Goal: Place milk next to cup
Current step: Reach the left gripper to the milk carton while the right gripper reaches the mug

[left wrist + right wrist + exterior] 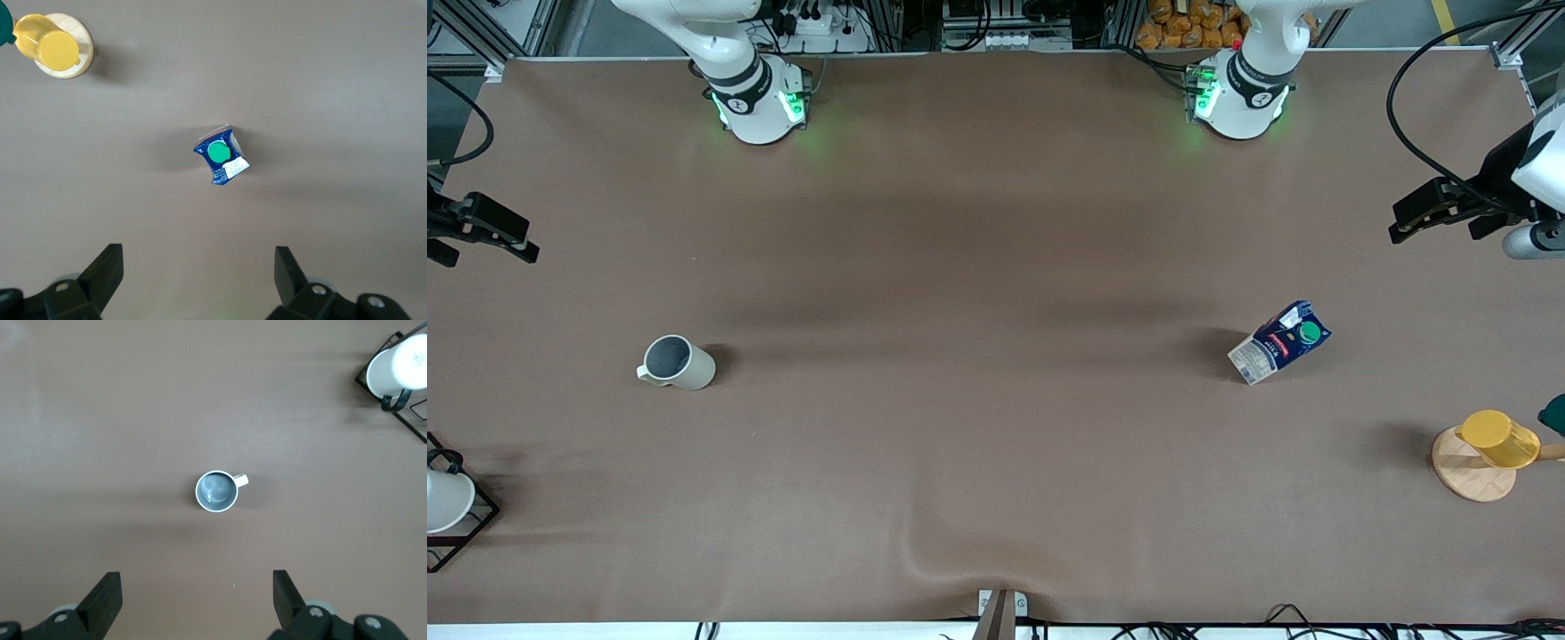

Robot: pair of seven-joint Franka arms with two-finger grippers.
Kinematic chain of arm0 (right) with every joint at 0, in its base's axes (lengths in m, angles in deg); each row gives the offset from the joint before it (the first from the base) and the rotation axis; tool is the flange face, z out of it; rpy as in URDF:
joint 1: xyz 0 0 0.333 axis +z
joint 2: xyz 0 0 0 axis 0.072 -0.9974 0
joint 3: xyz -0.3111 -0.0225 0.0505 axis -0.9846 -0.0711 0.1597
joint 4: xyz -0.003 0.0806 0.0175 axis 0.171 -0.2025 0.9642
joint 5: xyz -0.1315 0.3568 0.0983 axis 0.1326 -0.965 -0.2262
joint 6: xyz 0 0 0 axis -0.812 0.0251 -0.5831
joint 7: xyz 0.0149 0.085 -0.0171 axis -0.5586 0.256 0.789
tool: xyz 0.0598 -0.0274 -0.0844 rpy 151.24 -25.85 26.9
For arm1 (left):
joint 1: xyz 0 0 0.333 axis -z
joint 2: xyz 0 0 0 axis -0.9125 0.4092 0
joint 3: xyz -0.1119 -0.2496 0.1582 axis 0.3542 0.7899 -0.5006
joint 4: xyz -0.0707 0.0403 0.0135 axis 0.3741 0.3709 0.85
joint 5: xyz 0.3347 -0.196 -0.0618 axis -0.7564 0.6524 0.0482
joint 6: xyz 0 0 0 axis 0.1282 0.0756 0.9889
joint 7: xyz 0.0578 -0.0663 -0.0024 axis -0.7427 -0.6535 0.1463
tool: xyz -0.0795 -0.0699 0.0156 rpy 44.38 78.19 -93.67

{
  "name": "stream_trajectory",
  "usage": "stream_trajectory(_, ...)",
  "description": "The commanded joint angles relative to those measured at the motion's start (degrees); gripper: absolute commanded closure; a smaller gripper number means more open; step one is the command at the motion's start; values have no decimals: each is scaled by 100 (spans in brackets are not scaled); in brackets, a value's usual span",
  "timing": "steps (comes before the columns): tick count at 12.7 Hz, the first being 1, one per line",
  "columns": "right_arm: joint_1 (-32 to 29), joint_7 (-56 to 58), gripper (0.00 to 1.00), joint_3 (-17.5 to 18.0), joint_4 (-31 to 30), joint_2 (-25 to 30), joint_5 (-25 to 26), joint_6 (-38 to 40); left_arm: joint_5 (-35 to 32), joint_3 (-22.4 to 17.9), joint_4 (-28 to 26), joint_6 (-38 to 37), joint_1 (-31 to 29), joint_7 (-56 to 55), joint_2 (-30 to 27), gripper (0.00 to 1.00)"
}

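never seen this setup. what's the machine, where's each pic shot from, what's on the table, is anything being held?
Two robot arms stand at a brown table. The wide picture looks down from across the table; the other two come from cameras on each arm's wrist.

On the table: the milk carton toward the left arm's end, the grey cup toward the right arm's end, far apart. Also a yellow cup on a wooden disc, and a white cup in a wire rack.

The left pincer is open, high over the milk. The right pincer is open, high over the cup. Nothing is held.
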Motion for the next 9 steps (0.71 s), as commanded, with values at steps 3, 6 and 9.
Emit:
stream_trajectory(3, -46, -111, 0, 19, 138, -65, 23, 146, -142, -4, 72, -15, -1, 73, 98, 0)
stream_trajectory(6, -89, -50, 0, 10, 129, -222, 32, 154, -223, 40, 72, 46, 61, -154, 553, 0)
stream_trajectory(9, -142, -23, 0, 1, 120, -529, 41, 154, -239, 40, 11, 407, 332, -1155, 994, 0)
